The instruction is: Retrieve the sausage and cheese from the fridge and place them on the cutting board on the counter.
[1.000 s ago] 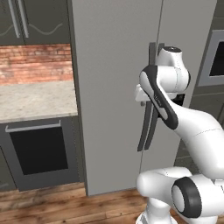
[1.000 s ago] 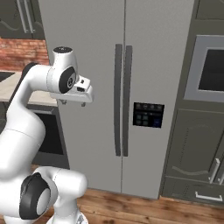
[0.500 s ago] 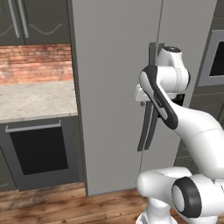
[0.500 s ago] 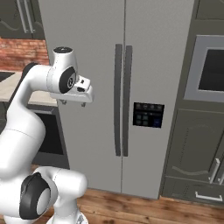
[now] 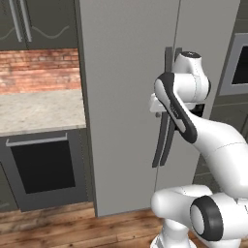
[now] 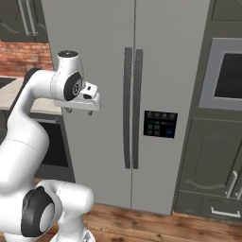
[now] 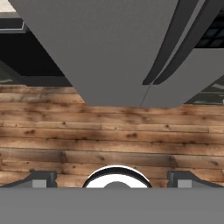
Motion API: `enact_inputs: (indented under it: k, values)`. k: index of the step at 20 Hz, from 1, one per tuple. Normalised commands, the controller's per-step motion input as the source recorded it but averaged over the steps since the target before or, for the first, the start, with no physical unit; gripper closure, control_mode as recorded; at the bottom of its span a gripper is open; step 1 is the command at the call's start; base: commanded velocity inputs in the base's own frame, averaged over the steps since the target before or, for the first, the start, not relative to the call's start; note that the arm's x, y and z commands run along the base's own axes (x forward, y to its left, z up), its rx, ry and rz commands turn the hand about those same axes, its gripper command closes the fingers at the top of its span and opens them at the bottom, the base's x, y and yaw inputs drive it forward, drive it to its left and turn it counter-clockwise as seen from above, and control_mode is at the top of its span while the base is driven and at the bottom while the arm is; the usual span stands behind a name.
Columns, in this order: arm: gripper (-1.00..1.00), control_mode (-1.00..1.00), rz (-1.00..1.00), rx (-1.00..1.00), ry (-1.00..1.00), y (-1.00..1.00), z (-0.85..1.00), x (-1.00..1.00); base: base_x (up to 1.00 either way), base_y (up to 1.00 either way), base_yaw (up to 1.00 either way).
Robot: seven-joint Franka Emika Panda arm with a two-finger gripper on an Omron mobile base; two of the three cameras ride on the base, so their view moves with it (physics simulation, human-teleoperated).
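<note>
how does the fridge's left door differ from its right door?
The left door is a plain grey panel, while the right door carries a dark control panel set into its face. In the right base view the robot's hand sits in front of the left door; nothing stands before the right door. Both are shut, same grey finish, each with a long dark curved handle beside the centre seam.

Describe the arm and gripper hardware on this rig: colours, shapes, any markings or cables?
Glossy white rounded arm links with dark grey joint caps and a black band along one link. The gripper is a flat white block with small dark finger tips. No cables are visible, only small faint markings.
</note>
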Motion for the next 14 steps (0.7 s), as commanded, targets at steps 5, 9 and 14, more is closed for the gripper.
enact_inputs:
  k: [5,9,14]
  values:
    - [-1.00,-1.00,0.00,0.00,0.00,0.00,0.00,0.00,0.00,0.00,0.00]
    - [-1.00,-1.00,0.00,-0.01,-0.05,0.01,-0.03,-0.08,0.00,0.00,0.00]
    - [-1.00,-1.00,0.00,0.00,-0.13,-0.16,-0.14,0.15,0.00,0.00,0.00]
